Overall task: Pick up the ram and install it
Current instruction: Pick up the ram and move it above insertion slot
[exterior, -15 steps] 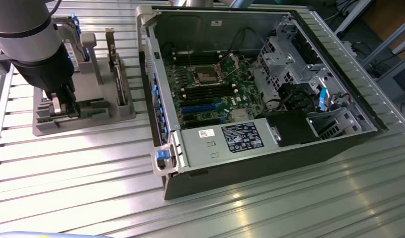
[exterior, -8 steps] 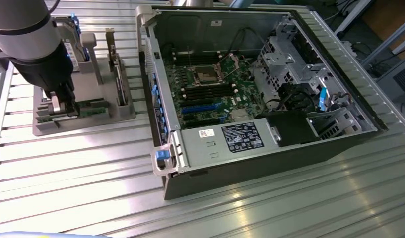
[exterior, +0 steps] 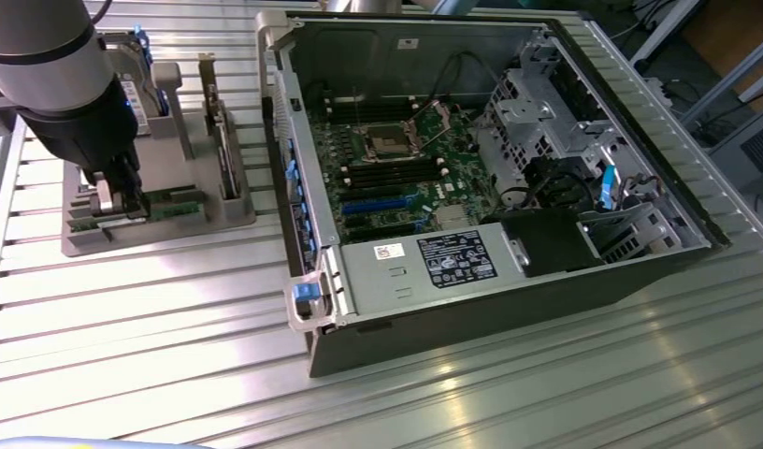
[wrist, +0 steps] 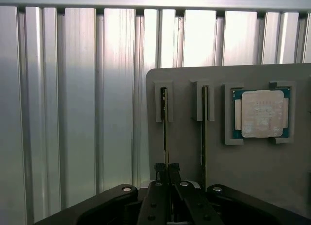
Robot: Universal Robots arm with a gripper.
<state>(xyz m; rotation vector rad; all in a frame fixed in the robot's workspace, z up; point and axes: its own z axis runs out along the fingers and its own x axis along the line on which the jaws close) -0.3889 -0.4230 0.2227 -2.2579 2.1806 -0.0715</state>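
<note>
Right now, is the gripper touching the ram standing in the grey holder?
Touching. In the wrist view, the gripper is pinched shut on the thin edge of the ram, and no gap shows between the fingers and the board.

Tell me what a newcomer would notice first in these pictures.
The open computer case, green motherboard exposed, sits at the middle and right of the exterior view. At that view's left, the robot arm reaches down to a gray holder, where its fingers are shut on the ram standing in a slot. A square processor chip lies in the same holder.
</note>
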